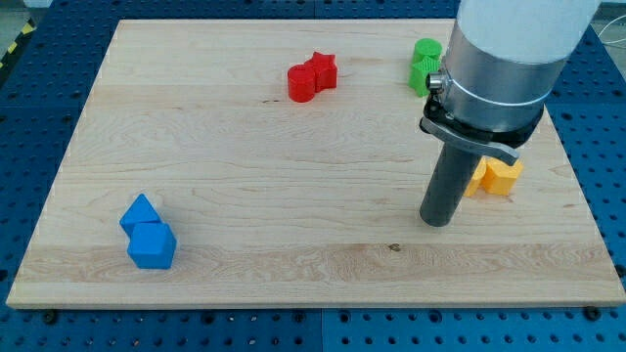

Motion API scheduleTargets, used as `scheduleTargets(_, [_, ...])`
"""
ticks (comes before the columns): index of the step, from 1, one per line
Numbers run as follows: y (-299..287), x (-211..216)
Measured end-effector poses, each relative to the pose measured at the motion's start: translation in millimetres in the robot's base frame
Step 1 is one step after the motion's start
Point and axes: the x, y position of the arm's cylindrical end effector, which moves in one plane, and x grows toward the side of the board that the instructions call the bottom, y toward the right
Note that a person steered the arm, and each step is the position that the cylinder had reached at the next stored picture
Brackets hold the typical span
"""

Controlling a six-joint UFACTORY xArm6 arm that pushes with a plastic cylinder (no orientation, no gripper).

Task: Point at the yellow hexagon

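My tip (pixel 437 221) rests on the wooden board (pixel 245 147) at the view's right. Just right of the rod lie yellow blocks (pixel 494 177), partly hidden behind it; I cannot tell which of them is the hexagon. The tip is a short way to the left of and slightly below them, not clearly touching.
Two red blocks (pixel 311 77), one a star and one rounded, touch at the view's top centre. Green blocks (pixel 424 65) sit at the top right, partly hidden by the arm. Two blue blocks (pixel 148 233) touch at the bottom left. The board's right edge is near the yellow blocks.
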Motion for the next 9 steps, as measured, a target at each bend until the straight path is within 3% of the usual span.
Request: scheduleTargets(9, [50.8,-3.2])
